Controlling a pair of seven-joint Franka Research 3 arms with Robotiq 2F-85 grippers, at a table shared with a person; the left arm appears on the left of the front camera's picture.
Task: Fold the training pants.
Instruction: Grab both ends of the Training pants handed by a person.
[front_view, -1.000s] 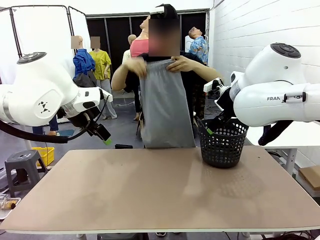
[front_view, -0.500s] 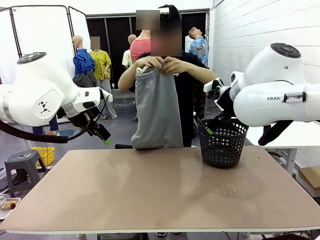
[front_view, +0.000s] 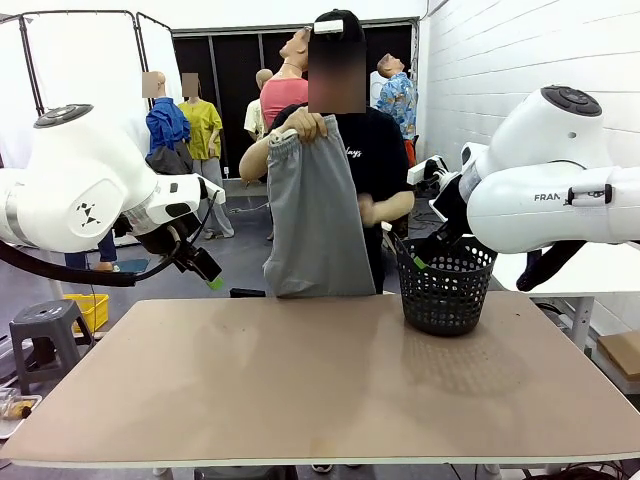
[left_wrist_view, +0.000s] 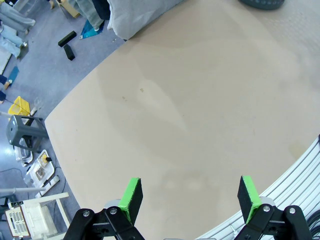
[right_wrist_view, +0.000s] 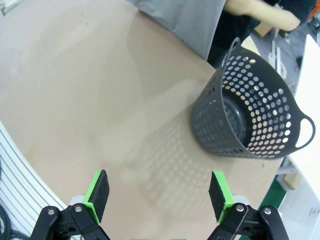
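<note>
A person at the far side holds the light grey training pants (front_view: 315, 215) up by the waistband with one hand, so they hang down to the table's far edge. The other hand is lowered beside the torso. A lower part of the pants (left_wrist_view: 137, 15) reaches the table edge in the left wrist view, and the same grey cloth (right_wrist_view: 187, 20) hangs at the top of the right wrist view. My left gripper (left_wrist_view: 190, 197) is open above the bare tabletop, raised at the left (front_view: 205, 272). My right gripper (right_wrist_view: 159, 192) is open too, hovering near the basket.
A black mesh basket (front_view: 445, 285) stands at the table's far right, and its rim (right_wrist_view: 270, 95) is close ahead of my right gripper. The brown table (front_view: 320, 390) spreads between the arms. A grey stool (front_view: 40, 335) and a yellow bin stand on the floor at left.
The person has gathered the pants from a two-handed spread into a narrower hang held by one hand; the other hand has dropped. Neither arm moved.
</note>
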